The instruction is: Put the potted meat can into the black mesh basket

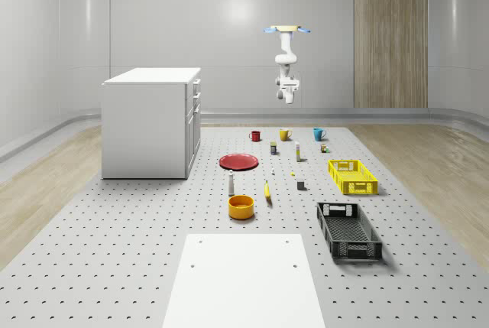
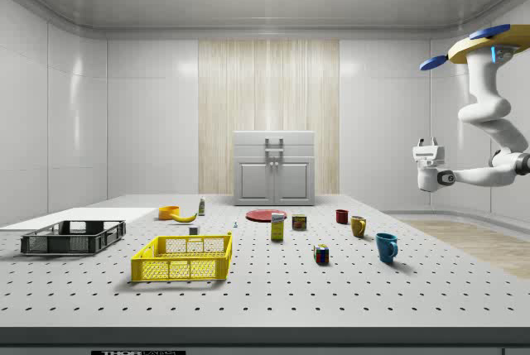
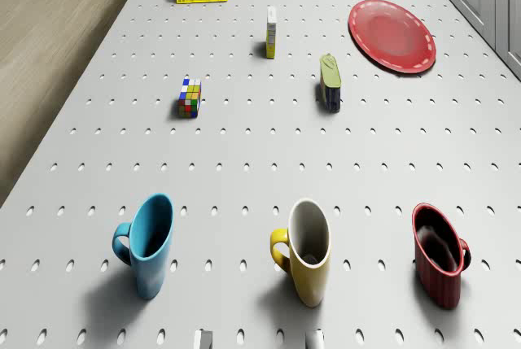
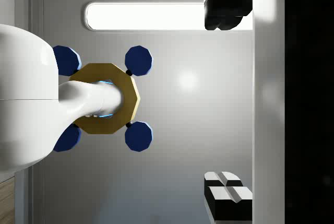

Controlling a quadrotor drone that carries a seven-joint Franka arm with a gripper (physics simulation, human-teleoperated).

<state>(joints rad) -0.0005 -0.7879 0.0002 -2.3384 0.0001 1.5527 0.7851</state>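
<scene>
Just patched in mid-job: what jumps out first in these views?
The drone hovers high above the far end of the perforated table, its white arm folded below with the gripper well clear of everything. Beneath it stand three mugs in a row, blue, yellow and red. The black mesh basket sits at the near end, beside the yellow crate.

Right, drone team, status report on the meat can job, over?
Jaws open, empty; drone hovering high beyond the three mugs. Blue potted meat can untouched, near the red plate. Black mesh basket empty, nothing blocking it.
</scene>
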